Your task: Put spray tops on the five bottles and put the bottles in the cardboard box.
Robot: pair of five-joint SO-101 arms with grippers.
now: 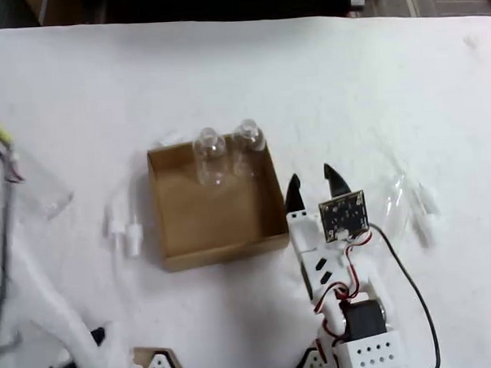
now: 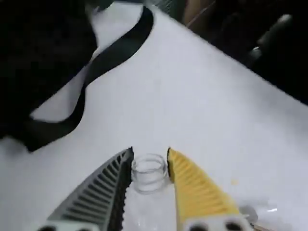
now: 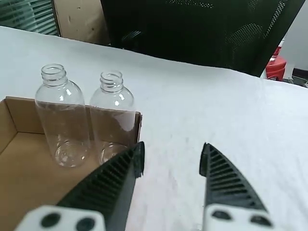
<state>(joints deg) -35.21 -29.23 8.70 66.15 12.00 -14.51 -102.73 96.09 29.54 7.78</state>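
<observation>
Two grippers, two states. Your left gripper, with one grey finger and one yellow, is closed narrowly on the neck of a clear held bottle. The fingers press against either side of the neck just under the rim, and the bottle's mouth is open and uncapped. Past the fingertips lies the white table, with a black strap curving across it.

Your right gripper has its black fingers spread wide and grips nothing. It hangs over bare table just outside the cardboard box, beside the side wall near the far corner. In the high view its fingertips point away from the arm's base, roughly level with the middle of that wall.

Inside the box, two standing bottles are upright side by side against the far wall, close together. Both are clear and open-mouthed, and the box floor in front of them is bare.

On the table outside the box lie spray tops with thin tubes — one group just beside the wall opposite your right gripper, another group on the far side of that gripper, well apart from the box.
</observation>
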